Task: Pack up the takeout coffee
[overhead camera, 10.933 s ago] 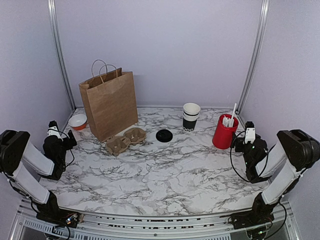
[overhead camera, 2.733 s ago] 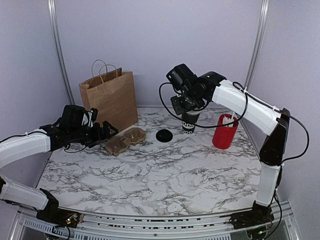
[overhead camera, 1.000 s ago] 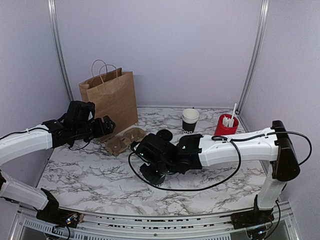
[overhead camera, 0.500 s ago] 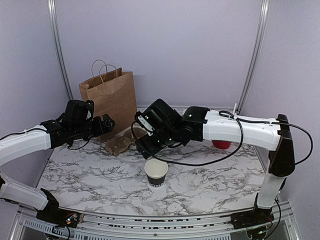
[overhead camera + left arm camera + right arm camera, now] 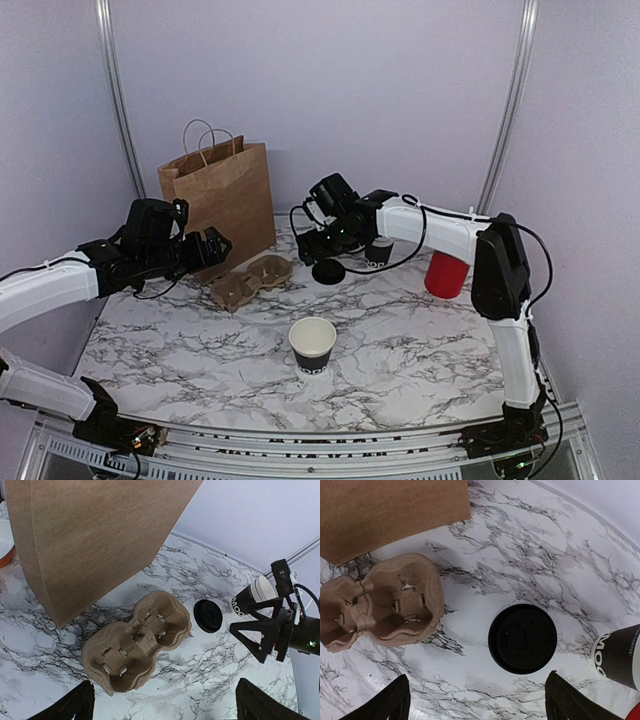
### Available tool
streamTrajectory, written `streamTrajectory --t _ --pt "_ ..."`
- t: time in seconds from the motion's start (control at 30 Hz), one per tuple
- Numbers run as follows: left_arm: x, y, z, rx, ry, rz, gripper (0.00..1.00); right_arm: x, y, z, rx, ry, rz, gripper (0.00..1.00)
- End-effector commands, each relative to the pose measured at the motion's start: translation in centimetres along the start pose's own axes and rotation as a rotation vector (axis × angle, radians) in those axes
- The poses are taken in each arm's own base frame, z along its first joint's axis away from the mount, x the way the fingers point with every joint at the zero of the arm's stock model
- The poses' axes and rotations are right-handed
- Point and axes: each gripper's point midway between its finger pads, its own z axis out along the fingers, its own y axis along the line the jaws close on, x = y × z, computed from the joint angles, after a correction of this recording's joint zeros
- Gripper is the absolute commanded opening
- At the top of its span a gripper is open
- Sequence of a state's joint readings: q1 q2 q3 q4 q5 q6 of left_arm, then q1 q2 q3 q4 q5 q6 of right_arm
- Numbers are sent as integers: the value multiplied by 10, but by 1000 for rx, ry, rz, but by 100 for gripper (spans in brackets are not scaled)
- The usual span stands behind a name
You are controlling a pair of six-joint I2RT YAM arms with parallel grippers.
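The cup [image 5: 313,345] stands upright, lidless, on the worktop [image 5: 420,340], well apart from the carrier [image 5: 252,281] on its near side. Its lid [image 5: 328,271] lies flat just right of the carrier. The right tool [image 5: 318,243] hangs right of the carrier, the left tool [image 5: 212,247] left of it, both spread wide, holding nothing.

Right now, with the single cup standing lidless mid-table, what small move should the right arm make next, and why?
Probably lower the right gripper onto the black lid and close on its rim. Its fingers are open and hover above the lid, which lies flat on the marble, slightly off-centre between them. The paper cup has no lid yet.
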State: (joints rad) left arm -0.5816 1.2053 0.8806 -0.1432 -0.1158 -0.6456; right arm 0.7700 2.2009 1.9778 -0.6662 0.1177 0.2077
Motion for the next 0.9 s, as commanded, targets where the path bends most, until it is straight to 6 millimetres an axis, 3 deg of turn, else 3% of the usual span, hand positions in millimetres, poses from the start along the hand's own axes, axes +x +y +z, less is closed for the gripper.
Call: streamTrajectory --t 0.0,0.2,0.47,0.87 --pt "-1 -2 -6 22 4 -1 99 -26 -20 7 -15 -56 56 90" --pt "1 -4 -10 33 11 -14 99 -19 -41 35 0 -37 78 90" --pt "0 -1 -14 16 12 -6 99 -15 -49 66 10 -27 98 90" --pt "3 -4 -12 25 36 -17 99 5 -64 89 77 2 108 87"
